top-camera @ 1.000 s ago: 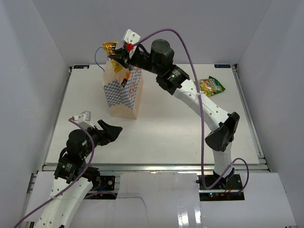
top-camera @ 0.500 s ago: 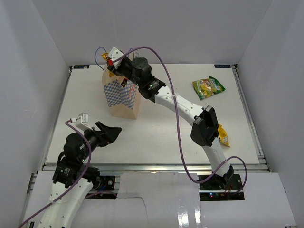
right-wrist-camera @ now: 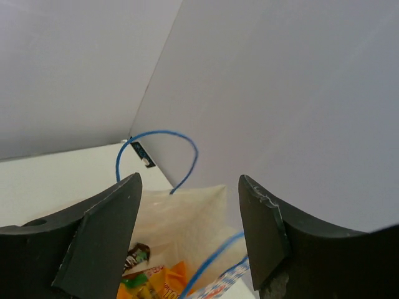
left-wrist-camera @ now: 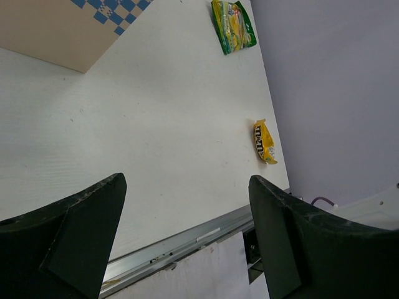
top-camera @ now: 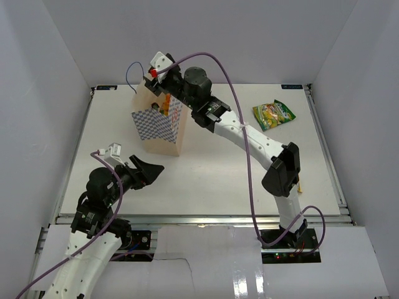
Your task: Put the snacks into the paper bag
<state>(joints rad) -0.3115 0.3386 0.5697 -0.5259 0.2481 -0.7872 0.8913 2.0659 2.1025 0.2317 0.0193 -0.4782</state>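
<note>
Where the right gripper (right-wrist-camera: pixel 190 184) hung over the paper bag (top-camera: pixel 159 128), its jaws stood spread and empty. The bag, tan with blue-white checks, stood upright at far left, with orange packets (right-wrist-camera: pixel 159 280) inside. The left gripper (left-wrist-camera: pixel 187 180) was likewise spread and empty.

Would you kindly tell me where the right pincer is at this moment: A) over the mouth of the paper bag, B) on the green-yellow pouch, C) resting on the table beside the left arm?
A: the right pincer hangs open above the paper bag, and its wrist view looks down onto snacks lying inside.
</note>
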